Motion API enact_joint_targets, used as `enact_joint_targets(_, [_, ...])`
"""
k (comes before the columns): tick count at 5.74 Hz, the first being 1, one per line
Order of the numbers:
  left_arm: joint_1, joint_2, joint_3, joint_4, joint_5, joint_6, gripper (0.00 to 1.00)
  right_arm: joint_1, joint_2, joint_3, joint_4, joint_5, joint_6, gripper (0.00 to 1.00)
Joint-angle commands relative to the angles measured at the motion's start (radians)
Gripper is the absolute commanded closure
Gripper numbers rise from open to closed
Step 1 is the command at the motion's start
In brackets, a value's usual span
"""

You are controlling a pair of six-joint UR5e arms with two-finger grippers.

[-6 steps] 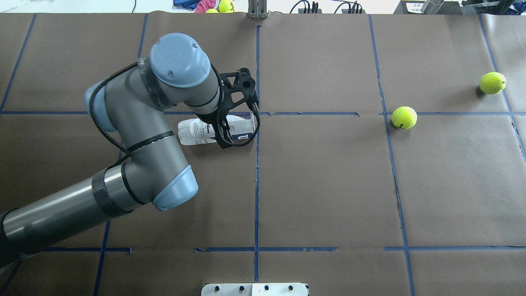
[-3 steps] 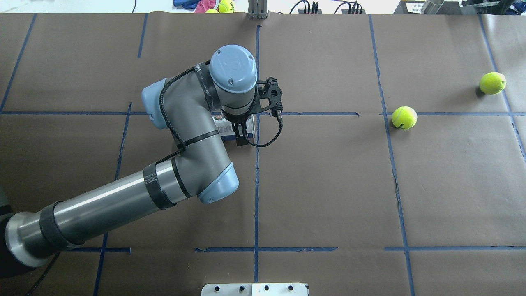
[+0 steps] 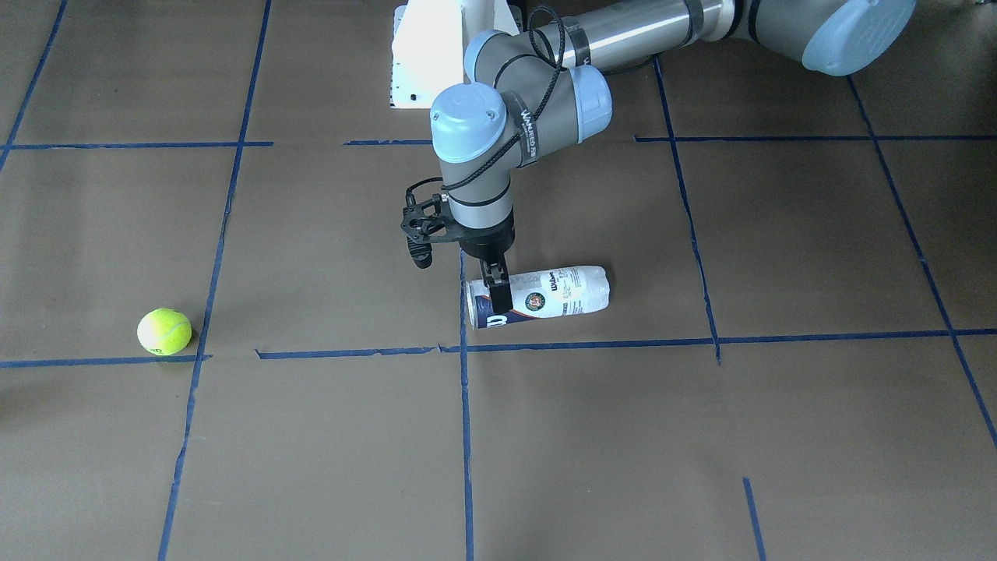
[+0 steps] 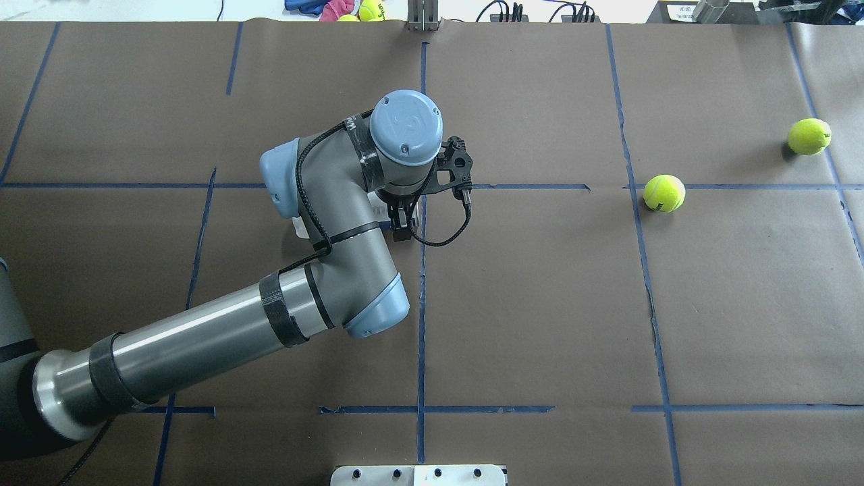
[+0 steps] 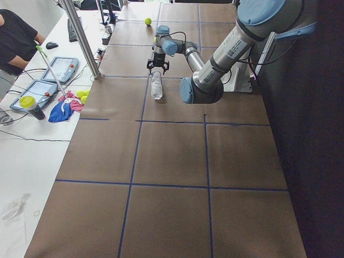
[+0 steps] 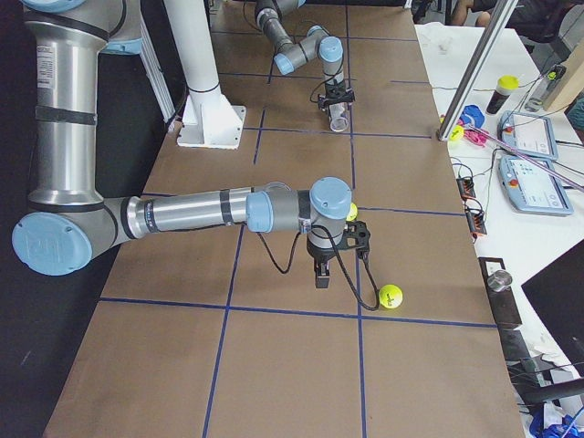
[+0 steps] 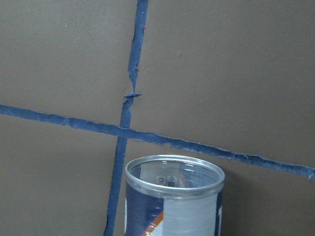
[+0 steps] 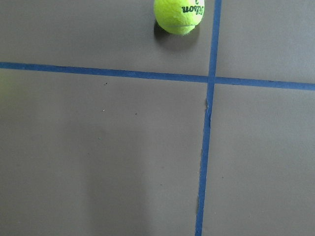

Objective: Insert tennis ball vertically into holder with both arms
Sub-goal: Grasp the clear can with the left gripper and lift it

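The can (image 3: 545, 294) is lying on its side on the brown tabletop (image 4: 540, 304), roughly mid-table. Its open metal-rimmed end sits right by the blue tape (image 4: 422, 304) line down the centre, and its closed end points toward the robot's left.

The left tool (image 3: 498, 300) comes straight down onto the open end. One black finger sits across the navy part of the label on the operator side of the can, and the other is out of sight behind it. It looks like it's straddling the can, but I honestly can't tell whether it's squeezing or just sitting around it. The left wrist cam only shows the rim and a bit of label at the bottom of the frame, with no fingers.

The ball (image 4: 664, 193) is well off on the robot's right, resting on the tabletop just beside a tape crossing. A second ball (image 4: 808, 136) lies further out, near the right edge.

The right tool (image 6: 319, 272) only shows up in the right side view, pointing down near the two balls. I can't tell from there how open it is. Its wrist cam catches one ball at the top edge, with the black print visible.
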Motion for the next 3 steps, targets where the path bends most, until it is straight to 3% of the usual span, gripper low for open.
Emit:
enact_joint_targets(1, [0.009, -0.001, 0.015, -0.007, 0.014, -0.004, 0.00, 0.000, 0.000, -0.001, 0.000, 0.000, 0.000, 0.00])
enact_joint_targets(3, [0.026, -0.031, 0.076, -0.016, 0.051, -0.004, 0.00, 0.000, 0.000, -0.003, 0.000, 0.000, 0.000, 0.00])
